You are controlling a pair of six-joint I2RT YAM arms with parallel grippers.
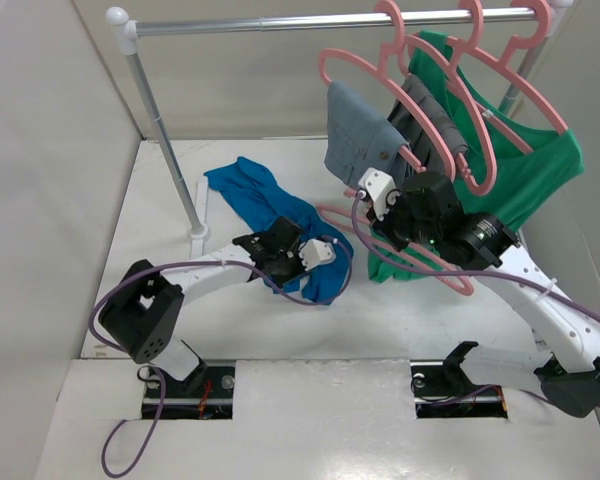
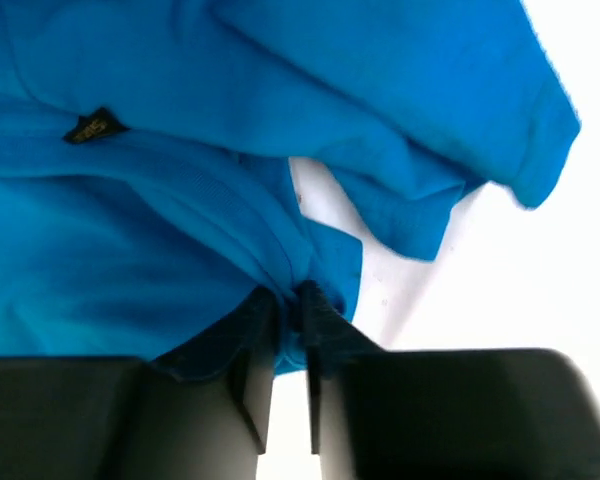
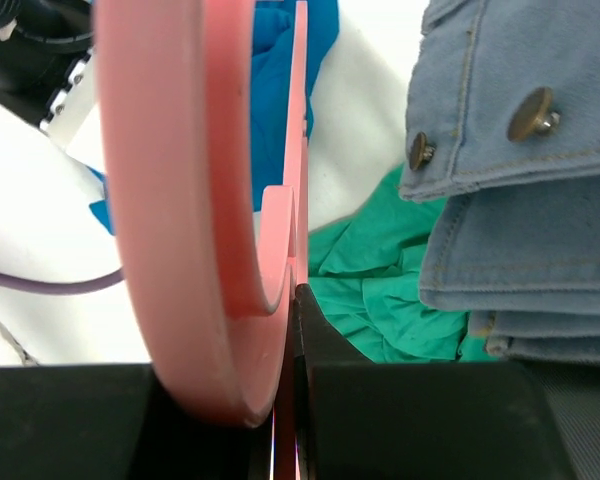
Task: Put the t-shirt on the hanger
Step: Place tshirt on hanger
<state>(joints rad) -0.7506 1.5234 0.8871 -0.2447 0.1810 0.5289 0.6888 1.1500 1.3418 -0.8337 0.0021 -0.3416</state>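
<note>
The bright blue t-shirt (image 1: 265, 205) lies crumpled on the table left of centre. My left gripper (image 1: 302, 262) is at its near right edge. In the left wrist view that gripper (image 2: 288, 300) is shut on a fold of the t-shirt (image 2: 180, 190). My right gripper (image 1: 385, 222) is shut on a thin pink hanger (image 1: 450, 275), which slants well above the table beside the t-shirt. In the right wrist view the hanger's (image 3: 170, 200) curved hook rises from between the closed fingers of the right gripper (image 3: 292, 300), and the blue cloth (image 3: 280, 90) shows behind it.
A metal rail (image 1: 330, 22) on a post (image 1: 165, 135) crosses the back. Pink hangers on it carry grey-blue trousers (image 1: 360, 135) and a green shirt (image 1: 530, 170), both close to my right wrist. White walls enclose the table left and right.
</note>
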